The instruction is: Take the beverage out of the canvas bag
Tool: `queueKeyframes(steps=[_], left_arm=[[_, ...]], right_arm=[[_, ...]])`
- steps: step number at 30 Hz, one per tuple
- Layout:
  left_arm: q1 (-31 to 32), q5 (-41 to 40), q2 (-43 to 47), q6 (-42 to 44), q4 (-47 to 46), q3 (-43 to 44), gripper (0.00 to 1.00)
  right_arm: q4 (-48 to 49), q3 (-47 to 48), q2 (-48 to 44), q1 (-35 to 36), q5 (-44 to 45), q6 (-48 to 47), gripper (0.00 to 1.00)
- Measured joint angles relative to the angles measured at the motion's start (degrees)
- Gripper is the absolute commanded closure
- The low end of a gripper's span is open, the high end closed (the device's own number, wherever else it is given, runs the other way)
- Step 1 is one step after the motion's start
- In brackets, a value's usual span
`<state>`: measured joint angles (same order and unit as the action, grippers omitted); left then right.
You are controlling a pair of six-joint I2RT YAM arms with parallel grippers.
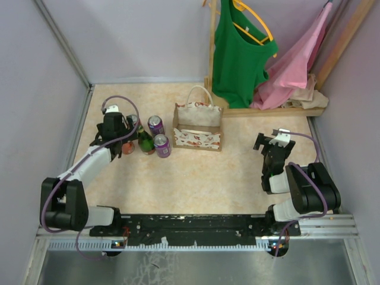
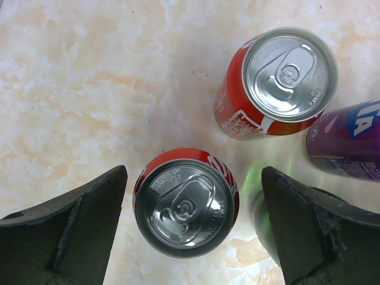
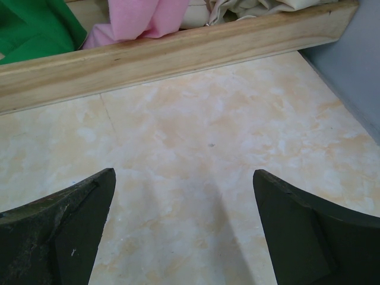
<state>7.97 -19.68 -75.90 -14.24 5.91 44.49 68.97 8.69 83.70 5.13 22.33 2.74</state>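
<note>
Left gripper (image 2: 191, 205) is spread wide around the upright red can (image 2: 185, 208), not gripping, so I'd pull straight up to avoid clipping the neighbour can (image 2: 284, 80); right gripper (image 3: 184, 222) hangs released too.

Beige tbl (image 1: 208, 178), canvas bag (image 1: 198, 132), purple cans (image 1: 162, 145), red cans (image 2: 185, 205), grn bottle (image 1: 145, 142)

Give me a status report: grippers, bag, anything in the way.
Left gripper open, straddling red can. Right gripper open over table. Canvas bag upright, neither gripper near; contents unseen. Nothing blocking it.
</note>
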Motion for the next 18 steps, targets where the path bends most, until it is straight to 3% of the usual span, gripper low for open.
queueKeyframes(steps=[9,18], left_arm=[[-0.1,0.5,0.7,0.2,-0.3,1.7,0.00],[-0.1,1.1,10.3,2.3,-1.0,5.0,0.00]], right_arm=[[0.0,0.0,0.0,0.0,0.0,0.0,0.01],[0.0,0.0,0.0,0.0,0.0,0.0,0.01]])
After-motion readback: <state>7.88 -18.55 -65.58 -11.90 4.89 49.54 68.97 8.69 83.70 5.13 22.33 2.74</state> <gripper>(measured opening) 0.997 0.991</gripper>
